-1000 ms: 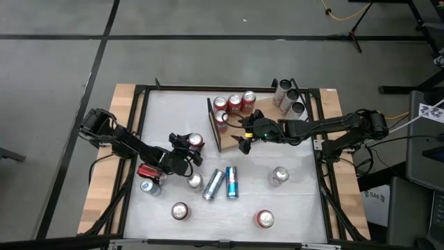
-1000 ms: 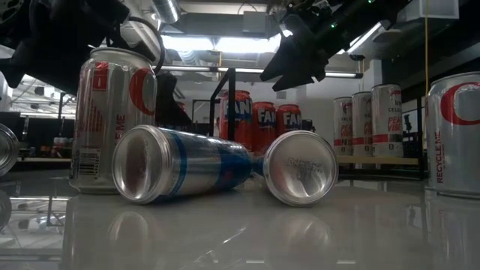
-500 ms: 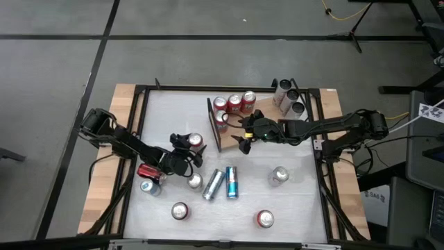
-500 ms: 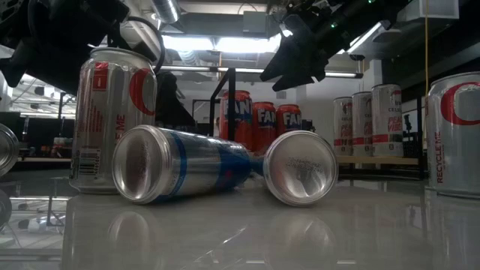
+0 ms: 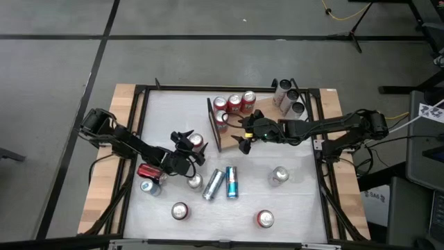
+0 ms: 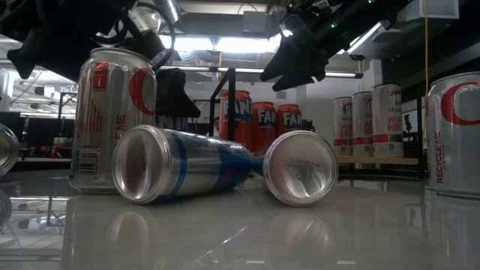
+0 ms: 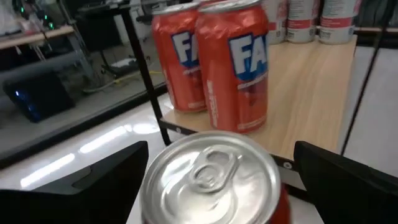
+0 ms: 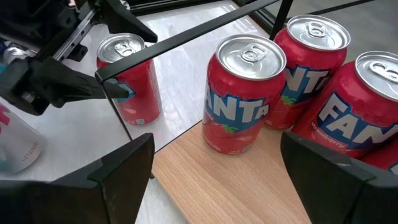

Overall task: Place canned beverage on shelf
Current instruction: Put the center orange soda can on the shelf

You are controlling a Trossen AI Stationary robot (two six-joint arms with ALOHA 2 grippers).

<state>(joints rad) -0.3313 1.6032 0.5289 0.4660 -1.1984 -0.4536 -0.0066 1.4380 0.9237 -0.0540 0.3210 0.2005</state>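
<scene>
Left pincer (image 5: 189, 147) spread wide on either side of an upright red can (image 5: 196, 142) on the white table (image 5: 291, 201), just outside the dark rail of the shelf (image 5: 233, 132); fingers (image 7: 93, 186) stand clear of the can on both sides in the left wrist view, so nothing is gripped. The can stands on the table, not on the board; the rail lies between it and the four red cans (image 8: 244, 93) already upright on the shelf. Right pincer (image 5: 244, 137) hovers over the shelf's open wood, fingers (image 8: 118, 168) apart, holding nothing. Other cans scattered on the table: two lying blue-and-silver ones (image 5: 222, 182), several upright silver-topped ones, one red can on its side near the left arm. Step in hand, as I read it: a grasp beside the rail, with the left arm opening around the can and not yet closed on it. Next move likely calls for one pincer to close on the can body, lift it clear of the rail, and set it down on bare board without knocking the standing row.
</scene>
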